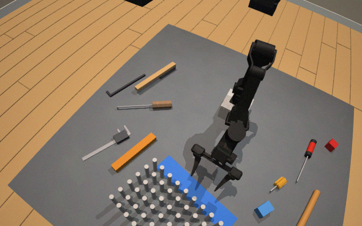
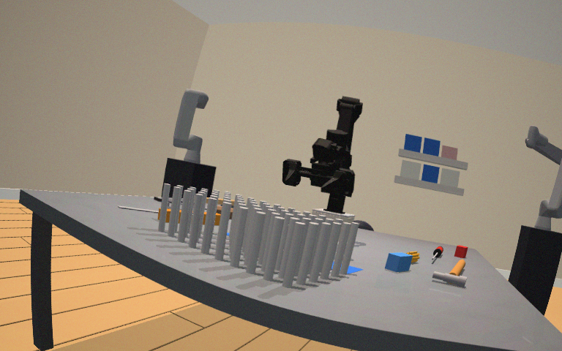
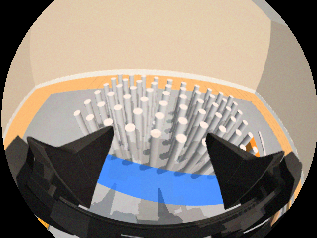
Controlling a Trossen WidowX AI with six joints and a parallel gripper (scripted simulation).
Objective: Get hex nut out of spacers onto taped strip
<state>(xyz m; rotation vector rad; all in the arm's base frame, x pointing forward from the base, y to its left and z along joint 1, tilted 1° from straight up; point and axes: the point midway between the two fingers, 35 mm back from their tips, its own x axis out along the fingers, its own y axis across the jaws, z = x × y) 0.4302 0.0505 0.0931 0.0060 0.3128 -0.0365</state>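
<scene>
The standing metal spacers (image 1: 161, 198) (image 2: 256, 243) (image 3: 156, 149) are upright in a dense field. The blue taped strip (image 1: 179, 173) (image 2: 352, 270) (image 3: 149, 184) runs along their front; no nut shows on its visible part. The hex nut cannot be made out in any view. A black L-shaped hook tool (image 1: 127, 84) lies at the far left, and a brown-handled tool (image 1: 161, 104) with a thin metal shaft lies nearer. My gripper (image 1: 203, 183) (image 2: 308, 180) (image 3: 161, 134) is open and empty, held in the air above the strip side of the field.
A pale wooden bar (image 1: 156, 76), a caliper (image 1: 121, 136) and an orange bar (image 1: 133, 152) lie left. On the right are a red screwdriver (image 1: 311, 148), a yellow stubby screwdriver (image 1: 280, 182), a red cube (image 1: 331, 145), a blue block (image 1: 264, 209) (image 2: 398, 262) and a hammer (image 1: 308, 207) (image 2: 457, 268).
</scene>
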